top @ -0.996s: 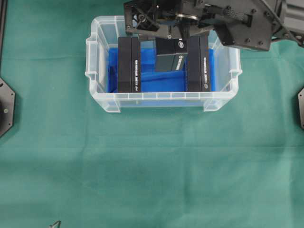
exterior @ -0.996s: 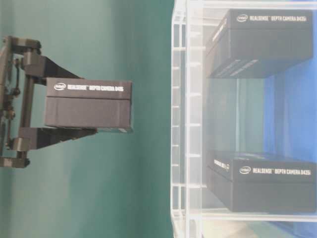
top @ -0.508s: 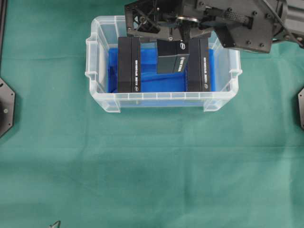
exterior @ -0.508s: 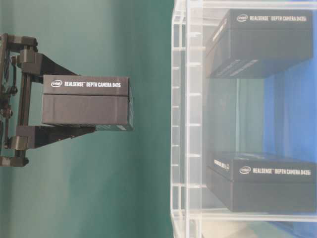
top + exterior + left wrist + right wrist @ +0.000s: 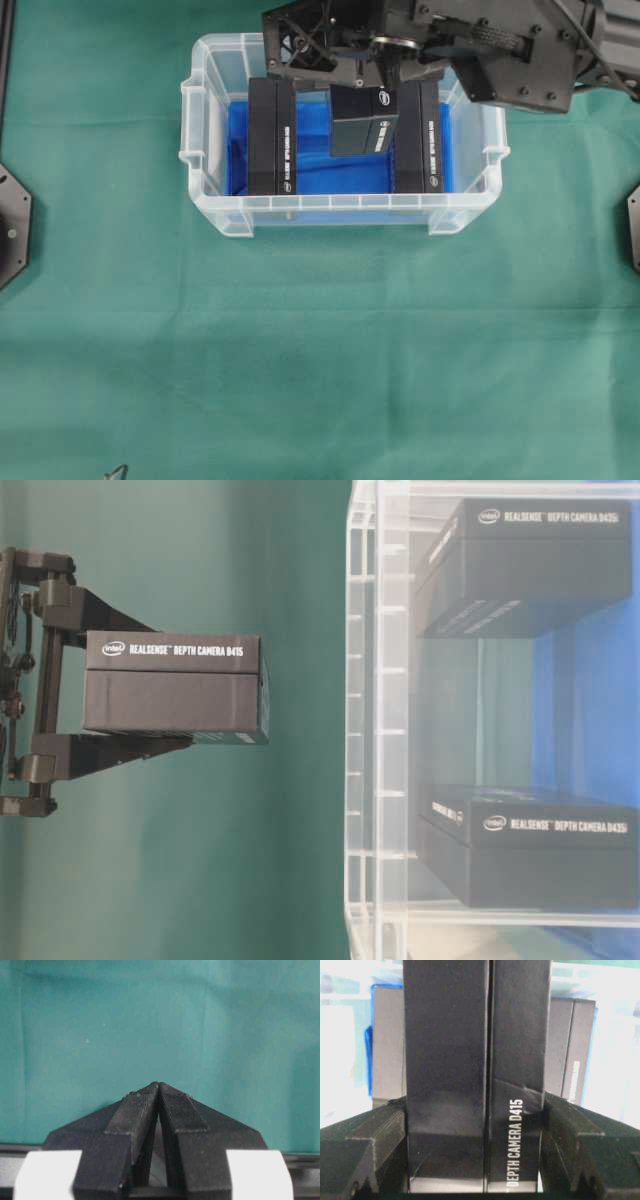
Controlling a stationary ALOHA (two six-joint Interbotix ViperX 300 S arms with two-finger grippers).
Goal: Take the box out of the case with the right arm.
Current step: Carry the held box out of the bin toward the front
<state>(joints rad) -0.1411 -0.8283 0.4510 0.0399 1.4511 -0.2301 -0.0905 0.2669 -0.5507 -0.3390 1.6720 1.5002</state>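
Box [image 5: 172, 688], R pincer [image 5: 150, 692] gripped, above case [image 5: 215, 215]

Three black boxes are in sight: one box [image 5: 359, 120] sits clamped in the right end effector [image 5: 365, 75], raised above the case [image 5: 204, 150], and two more stand on edge below it, one box [image 5: 271, 137] to its left as seen from overhead and one box [image 5: 417, 135] to its right. There is one clear case. Two arms show, each with one end effector; the left end effector [image 5: 159, 1091] holds nothing.

A wrinkled green cloth [image 5: 320, 350] covers the whole table, evenly lit.
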